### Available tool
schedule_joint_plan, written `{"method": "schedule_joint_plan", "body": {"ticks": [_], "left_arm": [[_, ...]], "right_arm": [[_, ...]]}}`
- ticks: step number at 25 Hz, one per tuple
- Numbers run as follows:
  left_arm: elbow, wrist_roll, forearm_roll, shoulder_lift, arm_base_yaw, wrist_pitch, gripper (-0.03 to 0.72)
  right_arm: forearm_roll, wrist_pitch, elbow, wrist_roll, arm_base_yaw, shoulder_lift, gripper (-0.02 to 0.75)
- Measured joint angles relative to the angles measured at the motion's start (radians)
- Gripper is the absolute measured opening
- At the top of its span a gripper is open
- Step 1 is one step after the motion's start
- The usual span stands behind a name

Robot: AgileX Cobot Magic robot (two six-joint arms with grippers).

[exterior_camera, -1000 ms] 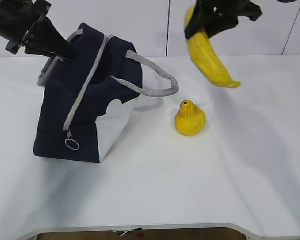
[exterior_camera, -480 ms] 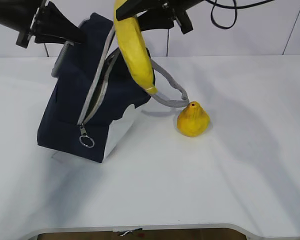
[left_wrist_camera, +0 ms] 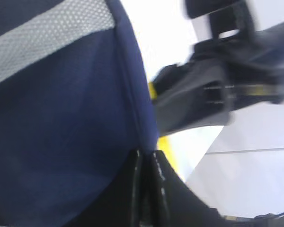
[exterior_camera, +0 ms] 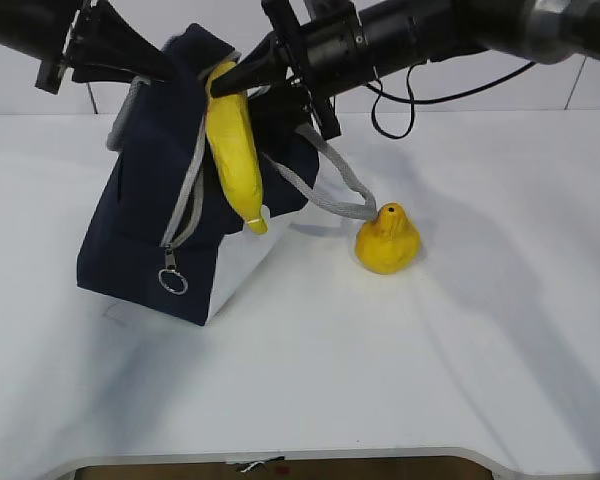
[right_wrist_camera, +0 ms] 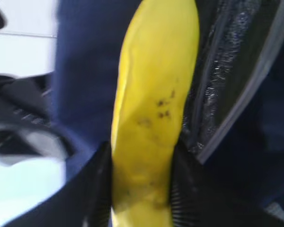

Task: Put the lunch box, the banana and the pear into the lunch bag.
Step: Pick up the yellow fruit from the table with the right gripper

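Observation:
The navy lunch bag (exterior_camera: 150,230) stands tilted at the left, zipper open down its front. My left gripper (exterior_camera: 165,68) is shut on the bag's top fabric edge (left_wrist_camera: 137,118) and holds it up. My right gripper (exterior_camera: 228,82) reaches across from the right, shut on the upper end of the banana (exterior_camera: 235,150), which hangs down in front of the bag's opening. In the right wrist view the banana (right_wrist_camera: 154,109) sits between my fingers, next to the bag's dark silvery lining (right_wrist_camera: 227,71). The pear (exterior_camera: 386,240) sits on the table right of the bag. The lunch box is not in view.
A grey woven handle (exterior_camera: 325,190) loops out from the bag toward the pear. The zipper's ring pull (exterior_camera: 172,282) hangs low on the bag's front. The white table (exterior_camera: 380,370) ends at its front edge near the bottom.
My right gripper has carried the banana left from above the pear to the bag's opening and lowered it. The bag has been lifted and tilted slightly; the pear shifted a little right.

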Motion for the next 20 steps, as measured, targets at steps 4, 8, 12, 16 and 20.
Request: {"method": "schedule_joint_plan", "body": {"ticks": [4, 8, 12, 16, 20], "left_arm": [[0.0, 0.0, -0.021, 0.0, 0.0, 0.0, 0.003], [0.0, 0.0, -0.021, 0.0, 0.0, 0.0, 0.003], [0.0, 0.0, -0.021, 0.0, 0.0, 0.0, 0.003], [0.0, 0.0, -0.014, 0.0, 0.0, 0.0, 0.003], [0.0, 0.0, -0.011, 0.0, 0.0, -0.002, 0.003]], "right_arm": [[0.044, -0.007, 0.0, 0.0, 0.0, 0.048, 0.26], [0.17, -0.011, 0.0, -0.005, 0.0, 0.075, 0.26], [0.272, -0.015, 0.0, -0.018, 0.0, 0.074, 0.26], [0.319, -0.016, 0.0, -0.022, 0.0, 0.074, 0.26], [0.375, -0.02, 0.0, -0.024, 0.0, 0.074, 0.26]]}}
